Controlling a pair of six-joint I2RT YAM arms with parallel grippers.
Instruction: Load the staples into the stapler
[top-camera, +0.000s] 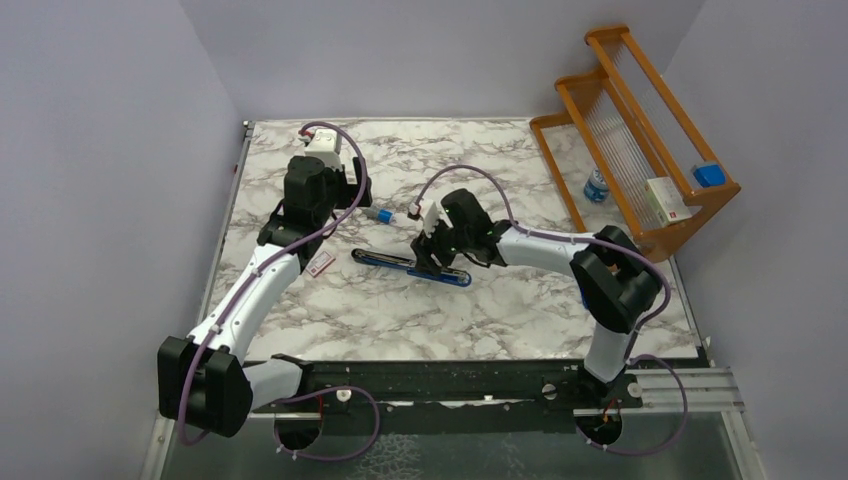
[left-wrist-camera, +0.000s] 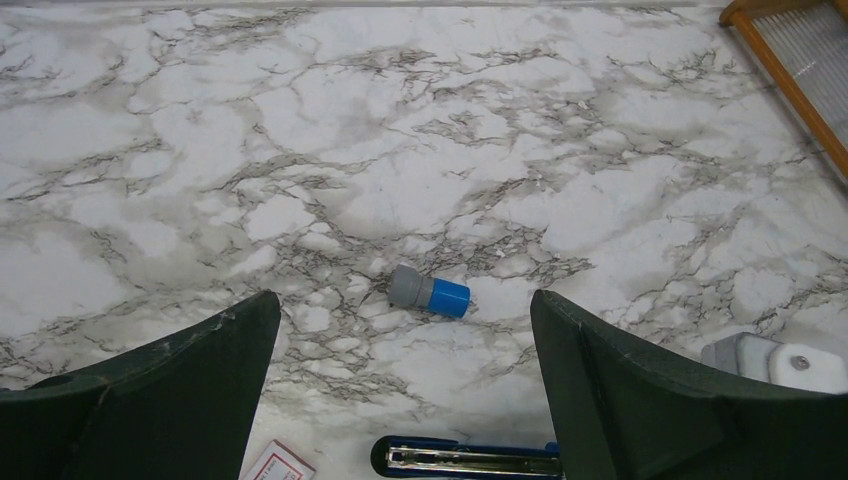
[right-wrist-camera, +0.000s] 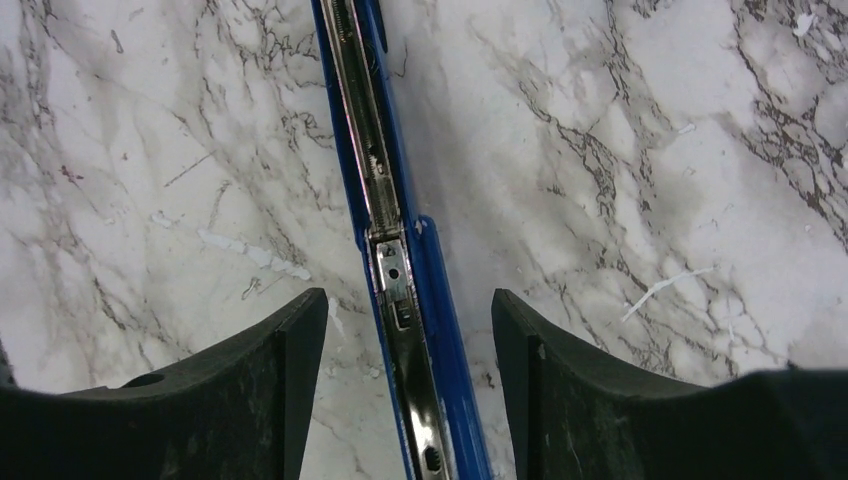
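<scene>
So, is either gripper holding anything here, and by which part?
Nothing is held. The right gripper straddles the opened stapler, jaws open with gaps on both sides. The left gripper hangs open above the table.

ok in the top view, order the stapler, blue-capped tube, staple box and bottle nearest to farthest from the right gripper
From the right gripper:
1. stapler, right under it, between the open fingers
2. blue-capped tube, a little back and left
3. staple box, farther left
4. bottle, far off to the right
</scene>
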